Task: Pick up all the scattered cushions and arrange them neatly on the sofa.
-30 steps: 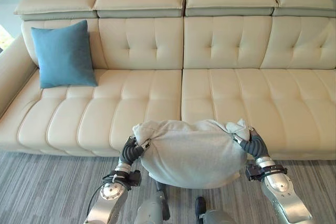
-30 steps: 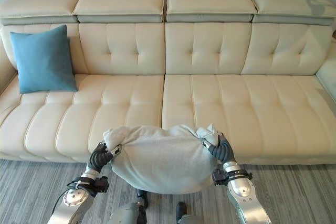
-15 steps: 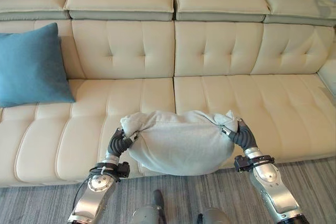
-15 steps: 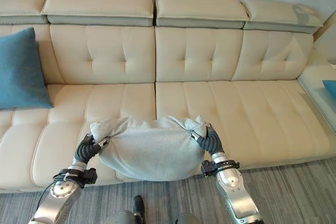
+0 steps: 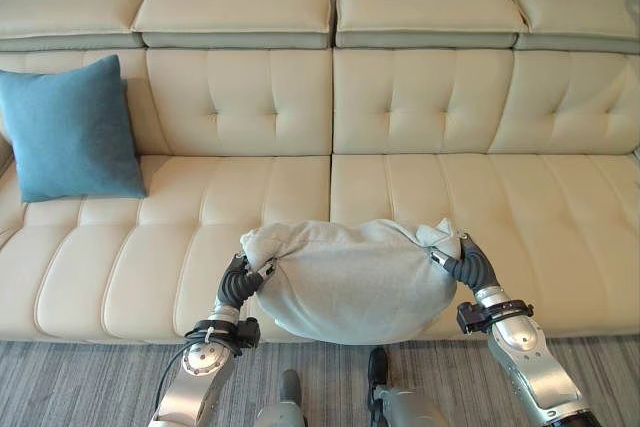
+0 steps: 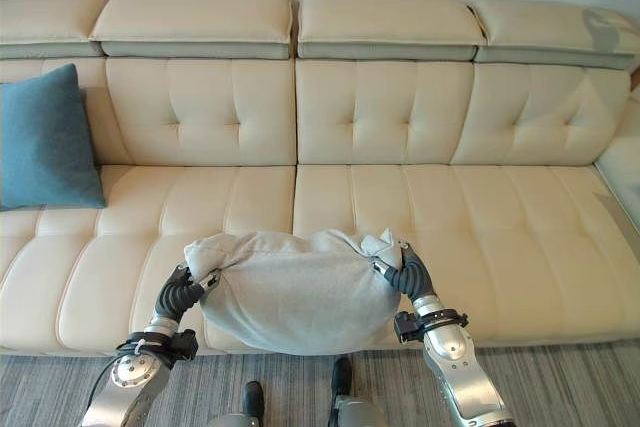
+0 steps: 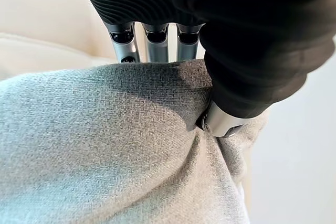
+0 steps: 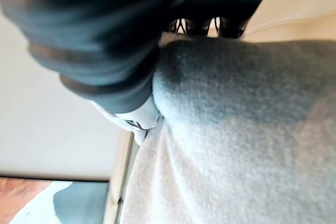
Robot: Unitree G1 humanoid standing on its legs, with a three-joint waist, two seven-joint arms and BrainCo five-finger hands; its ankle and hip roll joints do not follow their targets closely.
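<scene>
Grey cushion (image 5: 350, 282) pinched by left hand (image 5: 240, 282), right hand (image 5: 470, 265), above sofa (image 5: 520, 197) front edge

Cream sofa (image 5: 400, 177); blue cushion (image 5: 70, 129) leaning at its left end.

We face the sofa (image 5: 420, 177) head-on, with the floor (image 5: 90, 377) running along its front edge. 1 cushion (image 5: 70, 130) leans upright against the backrest at the sofa's far left, standing on the seat. We hold a 2nd cushion (image 5: 350, 282) between our 2 hands, in front of the middle of the seat and over its front edge. Our left hand (image 5: 240, 282) grips that cushion's left corner and our right hand (image 5: 470, 267) its right corner, with fingers (image 7: 149, 45) pressed into the cloth. The 2 cushions lie well apart.
</scene>
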